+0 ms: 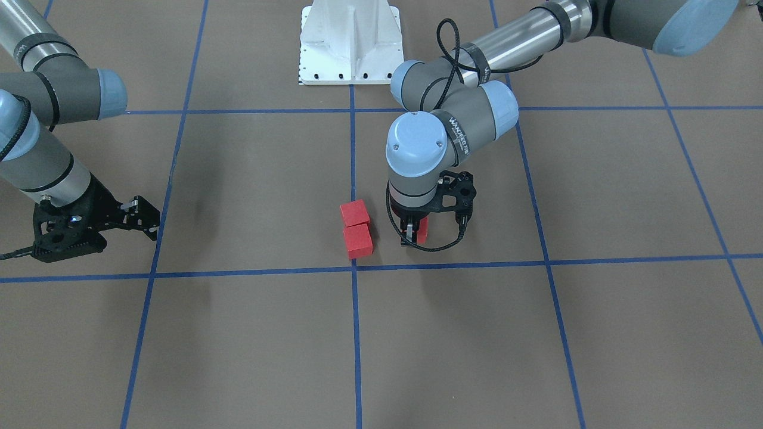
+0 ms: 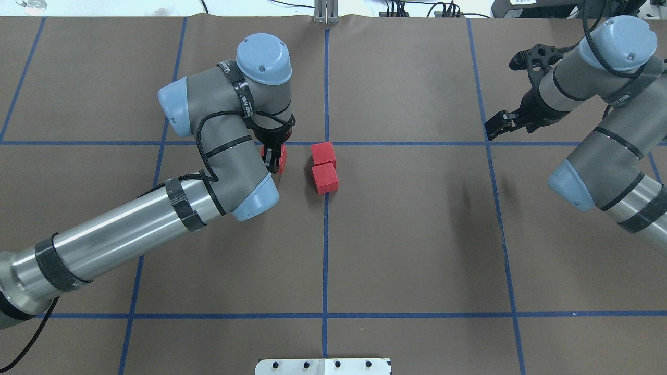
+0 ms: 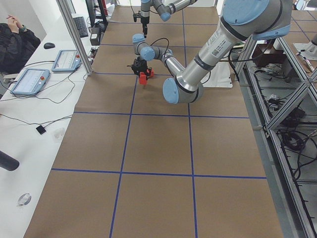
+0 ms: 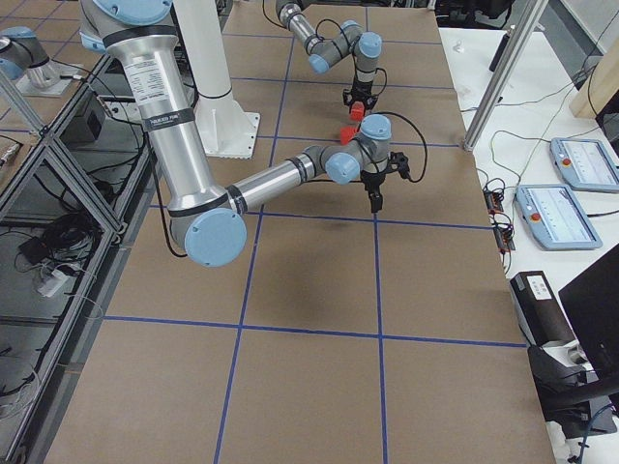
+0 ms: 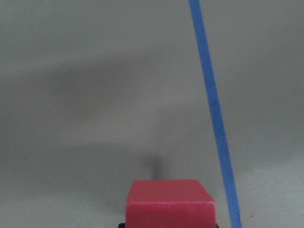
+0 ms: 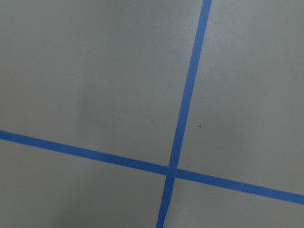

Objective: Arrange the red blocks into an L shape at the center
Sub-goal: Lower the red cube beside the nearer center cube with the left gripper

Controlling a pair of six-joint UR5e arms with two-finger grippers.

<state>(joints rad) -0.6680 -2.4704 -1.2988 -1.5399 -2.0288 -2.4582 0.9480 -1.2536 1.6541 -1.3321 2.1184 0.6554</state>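
Two red blocks (image 1: pixel 354 213) (image 1: pixel 357 240) lie touching in a short row along the blue tape line, just on the robot's side of the center crossing (image 1: pixel 356 268). In the overhead view they show as two blocks (image 2: pixel 323 153) (image 2: pixel 325 178) by the crossing (image 2: pixel 326 143). My left gripper (image 1: pixel 413 233) points down and is shut on the third red block (image 1: pixel 422 229), low over the surface. A small gap separates it from the row. The held block also shows in the overhead view (image 2: pixel 282 159) and the left wrist view (image 5: pixel 168 202). My right gripper (image 1: pixel 146 220) is open and empty, far off to the side.
The white pedestal base (image 1: pixel 350 42) stands at the robot's edge, in line with the crossing. The left arm's elbow and forearm (image 2: pixel 208 172) hang over the surface beside the blocks. The right wrist view shows only another tape crossing (image 6: pixel 171 171).
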